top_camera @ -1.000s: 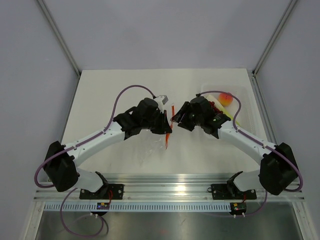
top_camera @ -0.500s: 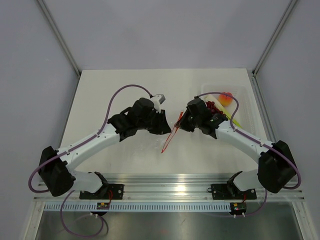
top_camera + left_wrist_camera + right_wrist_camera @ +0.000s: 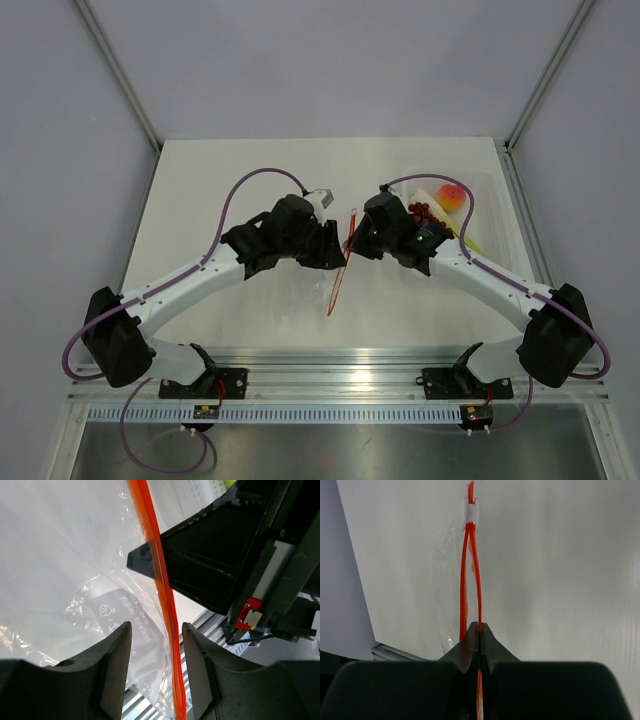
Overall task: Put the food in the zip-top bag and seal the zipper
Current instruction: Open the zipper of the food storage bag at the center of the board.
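One-handed, pinching the zipper point(image 3: 151, 545) in the right gripper point(image 3: 479, 630), fingertips pressed together on the orange-red strip. Straddling the same strip with the left gripper point(image 3: 156, 630), fingers point(image 3: 112, 650) parted, strip running between them. Holding the crinkled clear zip-top bag point(image 3: 60, 555) at mid-table point(image 3: 230, 180) between both arms; lifted or resting, impossible to tell. Leaving the peach point(image 3: 452, 197) and grapes point(image 3: 421, 210) at the far right, outside the bag.
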